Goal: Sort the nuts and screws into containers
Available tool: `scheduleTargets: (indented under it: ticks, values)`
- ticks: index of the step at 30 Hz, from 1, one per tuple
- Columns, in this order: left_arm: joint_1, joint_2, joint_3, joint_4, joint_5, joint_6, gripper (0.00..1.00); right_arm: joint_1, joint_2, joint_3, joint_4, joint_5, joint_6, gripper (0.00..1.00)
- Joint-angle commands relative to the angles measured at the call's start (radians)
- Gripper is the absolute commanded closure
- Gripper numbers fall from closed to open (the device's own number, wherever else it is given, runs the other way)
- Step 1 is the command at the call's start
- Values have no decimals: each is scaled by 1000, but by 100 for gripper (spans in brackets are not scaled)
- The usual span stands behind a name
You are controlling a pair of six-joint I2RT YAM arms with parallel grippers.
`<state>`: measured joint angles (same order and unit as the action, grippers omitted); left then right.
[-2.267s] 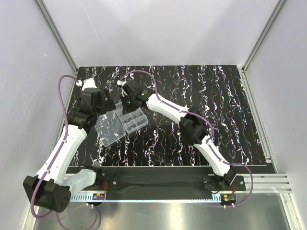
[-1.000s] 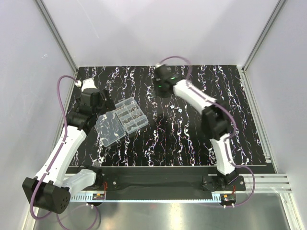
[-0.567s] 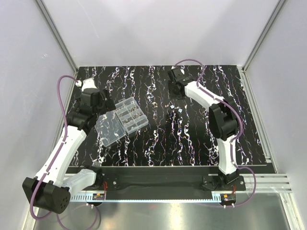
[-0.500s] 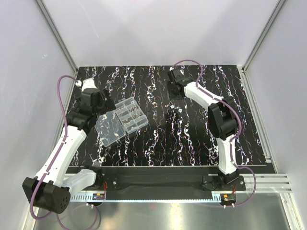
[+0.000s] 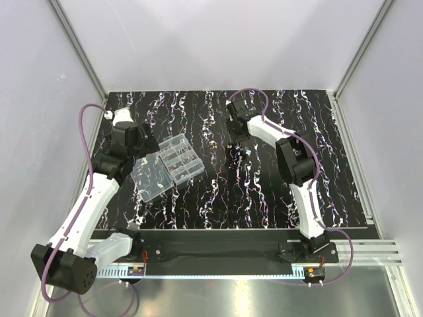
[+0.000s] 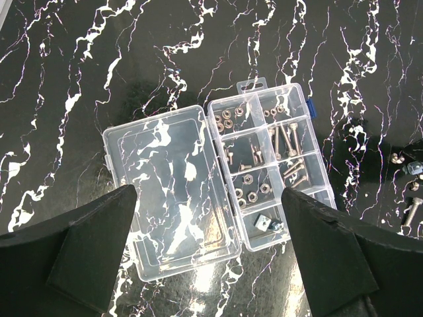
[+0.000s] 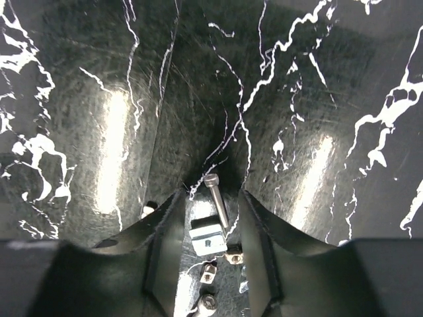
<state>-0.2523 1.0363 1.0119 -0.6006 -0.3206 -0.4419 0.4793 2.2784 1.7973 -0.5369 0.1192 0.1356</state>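
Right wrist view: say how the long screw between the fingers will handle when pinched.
The screw looks like rigid metal, unlikely to bend. Its round shaft lies flat on the glossy tabletop, so a nudge would probably roll it. Being thin, it may pivot in the right gripper.

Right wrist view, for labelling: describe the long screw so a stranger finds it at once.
On the black marbled tabletop, look between the right tool's dark fingers. The screw lies there, head farthest from the camera: long and slim, unlike the squat nuts nearby.
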Motion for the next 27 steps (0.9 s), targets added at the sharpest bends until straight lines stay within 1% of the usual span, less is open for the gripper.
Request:
scheduleTargets:
  ticks: [1,3,4,7,8,10,11,15,19,22,24,27]
  values:
    - [-2,4,4,38,8,5,1,-11,13,43,11,-12,-27,57]
    - [-2,2,2,38,8,5,1,-15,23,42,6,-10,-25,62]
    - [-2,5,2,36,6,5,1,-15,24,40,6,-10,-22,70]
    - [-4,5,2,36,6,5,1,-19,32,33,-5,-7,-13,81]
    - [-4,4,2,38,6,6,1,-22,29,28,-3,-9,-11,87]
    - [-2,5,4,36,8,5,1,-22,24,11,3,-13,-10,95]
    - [-2,5,2,36,8,6,1,-22,17,8,3,-13,-7,100]
    - [-2,4,4,38,8,6,1,-22,-40,20,-5,-39,16,100]
    - [-2,2,4,35,6,5,1,-22,-111,74,-9,-177,71,100]
    - [-4,-2,4,35,5,6,1,-13,-166,76,37,-280,127,100]
    - [-4,-5,4,35,5,8,1,1,-200,65,78,-315,150,100]
    - [-4,-10,4,35,5,6,1,54,-212,83,86,-326,139,100]
